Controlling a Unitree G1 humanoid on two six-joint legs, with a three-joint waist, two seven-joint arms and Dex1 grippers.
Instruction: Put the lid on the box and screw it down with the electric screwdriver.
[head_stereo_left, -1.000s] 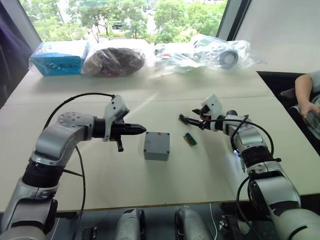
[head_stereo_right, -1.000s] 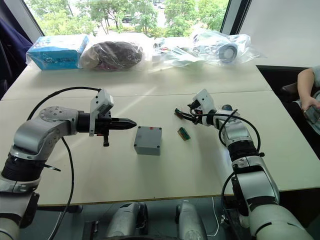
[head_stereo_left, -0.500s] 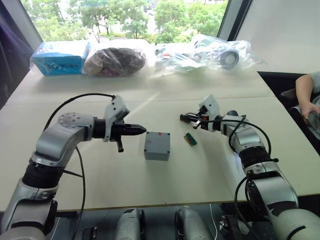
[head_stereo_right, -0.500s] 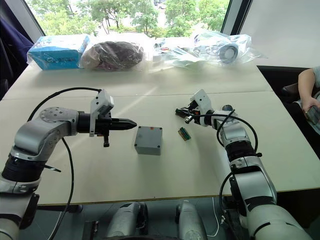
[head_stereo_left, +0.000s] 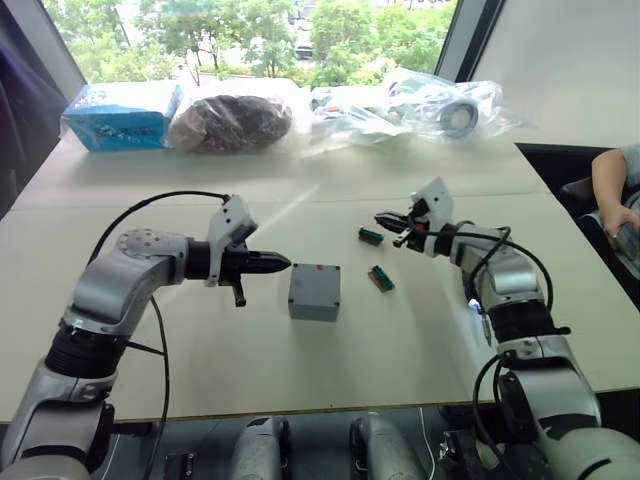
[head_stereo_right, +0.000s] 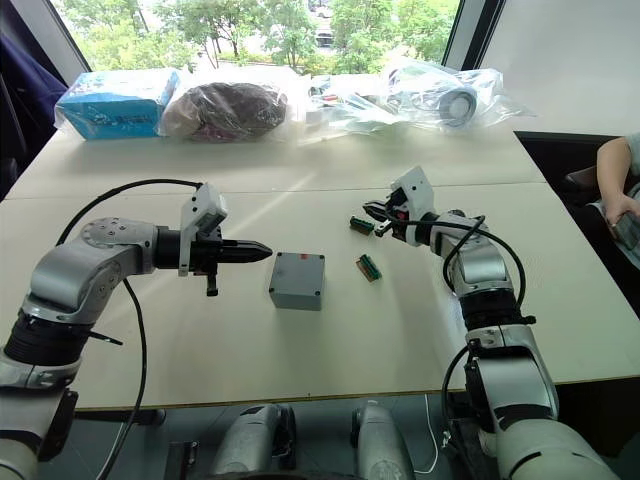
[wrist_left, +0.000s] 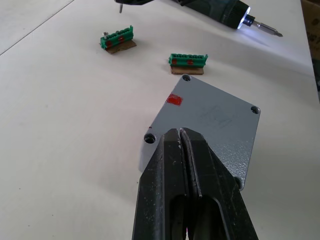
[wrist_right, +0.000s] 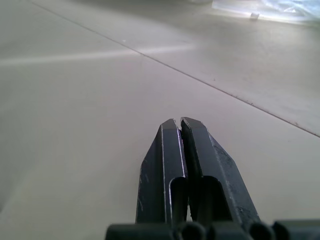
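The grey box (head_stereo_left: 313, 303) stands mid-table with the lid (wrist_left: 210, 115) lying on top of it, screw holes at the corners and a small red mark near one edge. My left gripper (head_stereo_left: 284, 263) is shut and empty, hovering just left of the box with its tips pointing at it. My right gripper (head_stereo_left: 383, 217) is also shut and empty, raised over the table to the box's far right. The electric screwdriver (wrist_left: 215, 10) lies on the table beyond the box in the left wrist view, its tip lit.
Two small green parts (head_stereo_left: 371, 236) (head_stereo_left: 379, 278) lie on the table right of the box. A blue packet (head_stereo_left: 120, 115), a dark bag (head_stereo_left: 232, 120) and clear plastic bags (head_stereo_left: 440, 100) line the far edge. A person's arm (head_stereo_left: 610, 185) shows at the right edge.
The green part that was at my right gripper's tips now lies on the table. That gripper has shut and lifted a little. The left arm has not moved.
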